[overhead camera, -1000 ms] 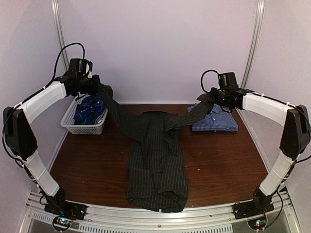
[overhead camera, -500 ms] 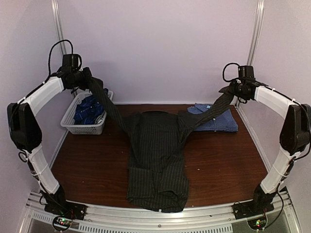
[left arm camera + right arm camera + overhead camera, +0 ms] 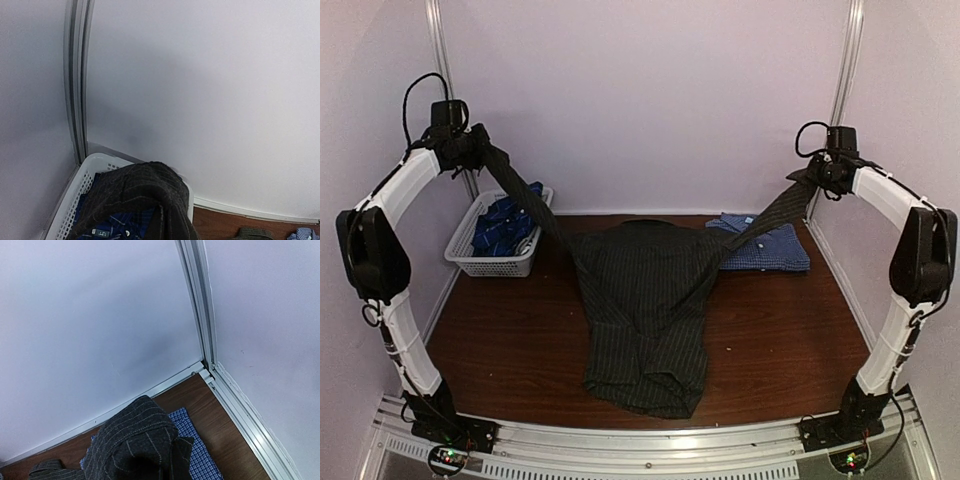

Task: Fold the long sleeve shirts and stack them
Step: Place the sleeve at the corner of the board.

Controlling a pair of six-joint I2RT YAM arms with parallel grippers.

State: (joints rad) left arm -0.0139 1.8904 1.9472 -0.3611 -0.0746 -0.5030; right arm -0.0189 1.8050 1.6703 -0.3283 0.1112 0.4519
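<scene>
A charcoal pinstriped shirt lies spread down the middle of the brown table, its two sleeves pulled up and outward. My left gripper is raised at the far left, shut on the left sleeve, whose cloth hides the fingers. At the far right my right gripper is raised and shut on the right sleeve. A folded blue-and-white check shirt lies at the back right, under the right sleeve. A navy plaid shirt sits crumpled in the basket.
The white mesh basket stands at the back left against the wall. Metal frame posts rise in both back corners. The table's near edge meets a metal rail that holds the arm bases.
Both grippers have moved outward and upward with the sleeves, stretching them taut. The shirt's body has widened at the shoulders and slid slightly toward the back.
</scene>
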